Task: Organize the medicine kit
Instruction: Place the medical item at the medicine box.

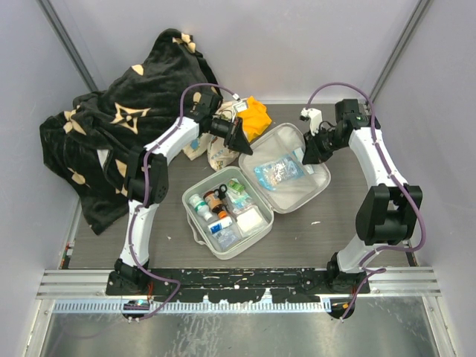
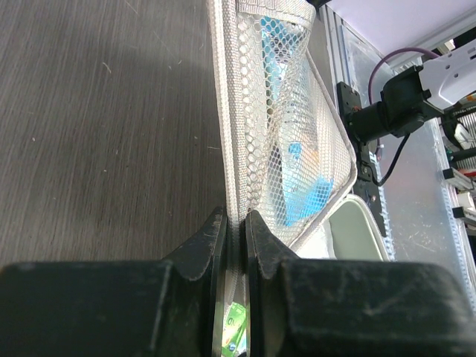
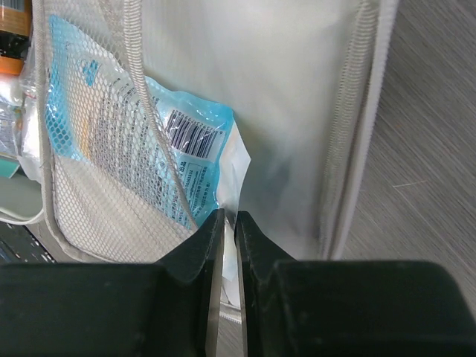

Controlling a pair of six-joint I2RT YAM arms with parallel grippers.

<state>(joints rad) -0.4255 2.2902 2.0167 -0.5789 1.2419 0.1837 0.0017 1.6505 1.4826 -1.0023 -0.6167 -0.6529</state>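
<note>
Left pincer [image 2: 236, 217] of mine is pinching the zip rim of the medicine kit [image 1: 301, 195], which is lying open mid-worktop [image 1: 312, 239]. My right pincer [image 3: 229, 217] is nipping a barcoded blue packet [image 3: 195, 145], its print unreadable.

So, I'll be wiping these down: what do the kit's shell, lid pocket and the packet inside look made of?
Medicine kit shell: smooth, matte pale grey, probably coated fabric or moulded foam; zip teeth line its rim. Lid pocket: white open-weave mesh, likely nylon. Blue packet: glossy printed plastic film, going by its sheen and creases.
</note>
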